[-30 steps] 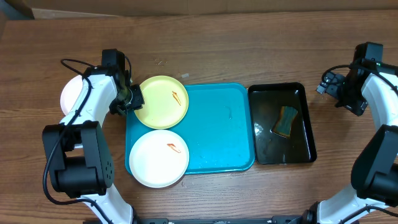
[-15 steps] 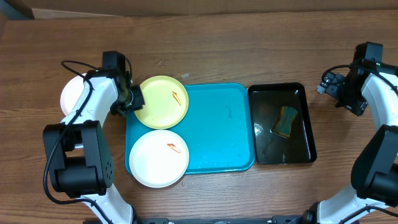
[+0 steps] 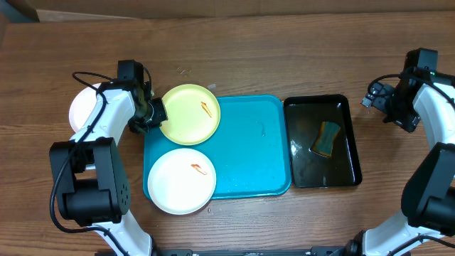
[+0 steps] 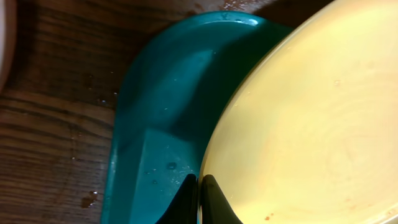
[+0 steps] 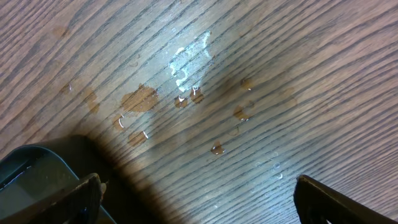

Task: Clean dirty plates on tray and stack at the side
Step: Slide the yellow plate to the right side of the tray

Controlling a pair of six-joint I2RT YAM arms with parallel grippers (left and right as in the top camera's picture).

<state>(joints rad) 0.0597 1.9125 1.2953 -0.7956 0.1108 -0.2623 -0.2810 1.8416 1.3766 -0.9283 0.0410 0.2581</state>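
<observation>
Pale yellow-green round plate (image 3: 189, 114): over the far-left corner of the large turquoise plastic tray (image 3: 256, 149), rim pinched by my left gripper (image 4: 199, 185). My right gripper (image 5: 199, 199): fingers spread above wet wooden table (image 5: 249, 74).

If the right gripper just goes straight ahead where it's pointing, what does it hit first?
Likely the wet table, beside the black basin's corner; nothing else shows ahead of the right gripper.

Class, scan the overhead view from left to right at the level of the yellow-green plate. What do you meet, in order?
A white plate on the table → left gripper → yellow-green plate → bare stretch of tray → black basin.
</observation>
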